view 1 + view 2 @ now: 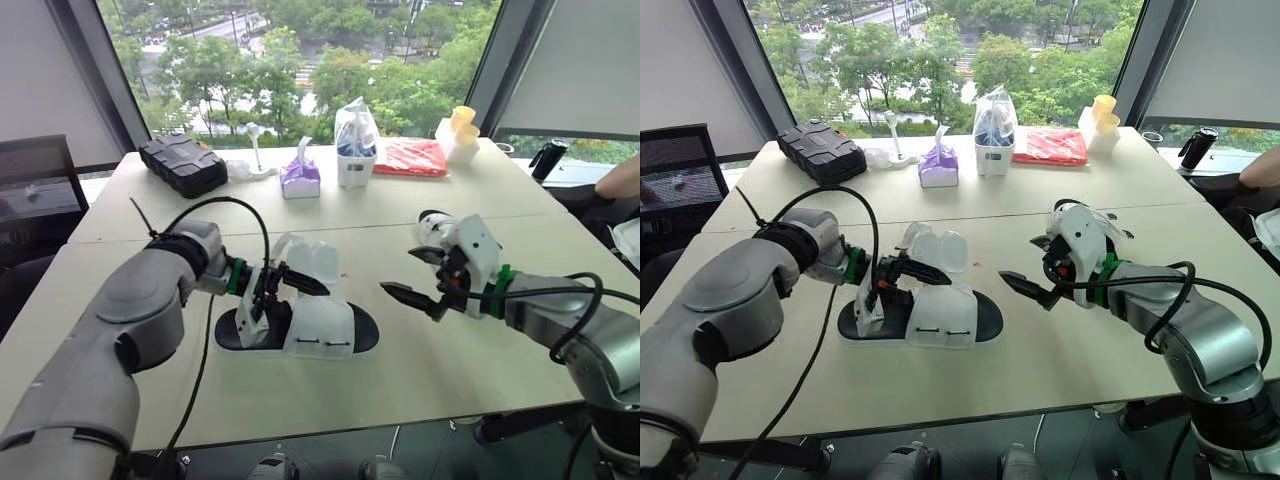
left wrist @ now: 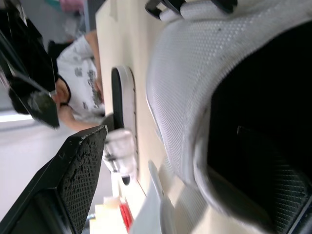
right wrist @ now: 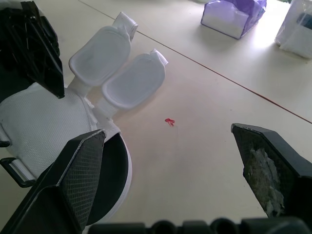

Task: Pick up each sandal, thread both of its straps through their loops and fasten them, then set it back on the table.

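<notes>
Black fingers spread, the robot's left hand (image 1: 288,295) straddles one end of a sandal (image 1: 325,325). One finger reaches over the white mesh upper (image 2: 185,97) and the other sits lower, by the black sole. Whether the pads actually press on the mesh cannot be made out. The placement looks meant to steady the shoe so the other arm can get at the fastenings.

Facing it across a short gap, the right hand (image 1: 415,275) hovers well above the pale surface (image 1: 450,370). Its fingers (image 3: 78,180) are wide apart with nothing between them, and they point toward the sandal's far end, apparently ready to take a strap.

The sandal rests flat on its sole between the two hands, near the front edge of the surface. Its two rounded white straps (image 3: 117,73) fan out side by side from the far side of the upper. They are free of the two black loops (image 3: 13,171) seen on the near flank. With the shoe not lifted and neither strap threaded, the job appears to be at its opening step.

Along the window side, well apart from the work, stand:
- a black ribbed case (image 1: 182,165)
- a purple tissue pack (image 1: 300,178)
- a clear bag (image 1: 356,135)
- a red packet (image 1: 410,157)
- stacked yellow cups (image 1: 460,120)

A person's arm (image 1: 620,180) shows at the right edge.
</notes>
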Controlling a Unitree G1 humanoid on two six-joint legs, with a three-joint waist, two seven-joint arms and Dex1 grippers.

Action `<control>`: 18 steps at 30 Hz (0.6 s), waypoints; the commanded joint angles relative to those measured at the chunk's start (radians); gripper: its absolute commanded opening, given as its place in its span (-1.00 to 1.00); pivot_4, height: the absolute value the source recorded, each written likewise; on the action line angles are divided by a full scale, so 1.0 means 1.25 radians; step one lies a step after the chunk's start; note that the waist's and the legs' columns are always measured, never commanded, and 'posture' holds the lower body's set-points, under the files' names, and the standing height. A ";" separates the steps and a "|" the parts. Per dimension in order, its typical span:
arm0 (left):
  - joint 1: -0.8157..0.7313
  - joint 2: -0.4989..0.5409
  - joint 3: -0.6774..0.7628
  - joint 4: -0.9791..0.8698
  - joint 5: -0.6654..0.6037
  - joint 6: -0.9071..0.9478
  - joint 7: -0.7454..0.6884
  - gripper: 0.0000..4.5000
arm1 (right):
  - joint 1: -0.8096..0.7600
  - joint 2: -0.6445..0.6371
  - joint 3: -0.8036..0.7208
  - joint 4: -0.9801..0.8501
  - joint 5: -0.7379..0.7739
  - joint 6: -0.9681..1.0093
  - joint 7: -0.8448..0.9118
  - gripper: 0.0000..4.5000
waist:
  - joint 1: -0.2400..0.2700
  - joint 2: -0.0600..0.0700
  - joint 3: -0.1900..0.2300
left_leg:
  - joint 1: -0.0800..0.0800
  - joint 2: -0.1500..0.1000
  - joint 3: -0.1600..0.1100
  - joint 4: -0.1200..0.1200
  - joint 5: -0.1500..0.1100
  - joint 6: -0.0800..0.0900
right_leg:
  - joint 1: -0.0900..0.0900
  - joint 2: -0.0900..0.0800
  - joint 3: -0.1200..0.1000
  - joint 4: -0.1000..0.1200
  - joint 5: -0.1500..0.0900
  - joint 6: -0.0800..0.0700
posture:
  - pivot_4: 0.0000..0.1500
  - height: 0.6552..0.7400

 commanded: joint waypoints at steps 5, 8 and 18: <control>0.029 0.082 0.123 0.032 -0.138 -0.057 -0.222 0.98 | -0.022 -0.003 0.009 0.000 -0.008 -0.027 0.016 1.00 | -0.003 0.000 0.000 | 0.000 0.000 0.000 0.000 0.000 0.000 | 0.000 0.000 0.000 0.000 0.000 0.000 | 1.00 1.00; 0.051 0.125 0.185 0.052 -0.212 -0.084 -0.344 0.98 | -0.025 -0.004 0.014 0.007 -0.012 -0.031 0.025 1.00 | -0.006 0.000 0.000 | 0.000 0.000 0.000 0.000 0.000 0.000 | 0.000 0.000 0.000 0.000 0.000 0.000 | 1.00 1.00; 0.148 0.190 0.420 0.144 -0.503 -0.132 -0.795 0.98 | -0.033 -0.005 0.026 0.024 -0.020 -0.044 0.046 1.00 | -0.002 0.000 0.000 | 0.000 0.000 0.000 0.000 0.000 0.000 | 0.000 0.000 0.000 0.000 0.000 0.000 | 1.00 1.00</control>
